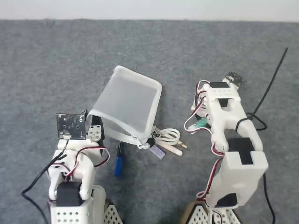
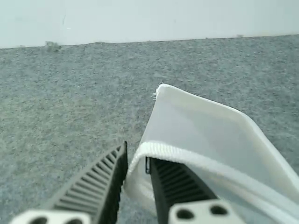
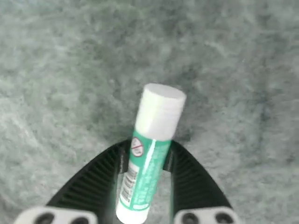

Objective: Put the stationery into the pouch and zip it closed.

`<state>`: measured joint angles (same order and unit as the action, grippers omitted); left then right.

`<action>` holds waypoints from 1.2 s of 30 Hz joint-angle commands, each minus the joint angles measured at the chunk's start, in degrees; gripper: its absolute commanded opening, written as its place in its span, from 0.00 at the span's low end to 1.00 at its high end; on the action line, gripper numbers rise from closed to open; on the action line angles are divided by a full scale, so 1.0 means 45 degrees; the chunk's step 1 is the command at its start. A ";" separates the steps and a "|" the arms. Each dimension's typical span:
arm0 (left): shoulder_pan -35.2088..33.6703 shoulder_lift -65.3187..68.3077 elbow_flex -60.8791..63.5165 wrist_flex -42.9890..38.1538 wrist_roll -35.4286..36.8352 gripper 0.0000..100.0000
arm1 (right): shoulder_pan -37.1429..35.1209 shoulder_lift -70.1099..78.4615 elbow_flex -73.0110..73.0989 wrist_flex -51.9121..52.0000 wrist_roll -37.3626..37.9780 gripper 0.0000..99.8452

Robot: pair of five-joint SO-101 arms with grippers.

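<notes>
While left claw (image 2: pixel 136 161) pinches pouch (image 2: pixel 205 126) rim, mouth held up near middle of surface (image 1: pixel 46 60), right claw (image 3: pixel 144 151) clamps glue stick (image 3: pixel 156 116), white cap jutting past tips, right of pouch.

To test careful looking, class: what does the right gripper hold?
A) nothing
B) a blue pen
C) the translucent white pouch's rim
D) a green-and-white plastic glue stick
D: the right gripper is shut on the green-and-white plastic glue stick, whose white cap pokes out ahead.
</notes>
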<state>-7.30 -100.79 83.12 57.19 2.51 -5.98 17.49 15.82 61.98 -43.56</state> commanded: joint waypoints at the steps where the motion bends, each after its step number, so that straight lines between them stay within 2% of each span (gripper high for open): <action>1: -0.0098 -0.0293 -0.0615 -0.0039 0.0195 0.06 | -0.0107 -0.0127 -0.0996 0.0088 -0.0039 0.01; 8: -0.0020 -0.0254 -0.0615 -0.0039 0.0156 0.06 | -0.0186 -0.1280 -0.0977 0.0733 0.0000 0.01; 15: -0.0020 -0.0234 -0.0987 -0.0039 0.0137 0.06 | -0.0205 -0.2139 -0.0899 0.0830 0.1641 0.01; 21: -0.0020 -0.0234 -0.2139 0.0645 -0.0137 0.06 | -0.0361 -0.2120 -0.0899 0.0850 0.1661 0.01; 30: 0.0899 -0.0215 -0.3389 0.1407 -0.0918 0.06 | -0.1143 -0.2256 -0.0918 0.1475 0.1661 0.01; 33: 0.0938 0.0508 -0.4054 0.1485 -0.0918 0.06 | -0.1143 -0.2256 -0.0977 0.1455 0.1661 0.01; 36: 0.0938 0.2422 -0.5050 0.1485 -0.0899 0.06 | -0.1143 -0.2256 -0.0977 0.1436 0.1661 0.01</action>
<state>-3.25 -99.65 68.26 63.87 -1.19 -10.64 12.22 14.95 67.78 -36.97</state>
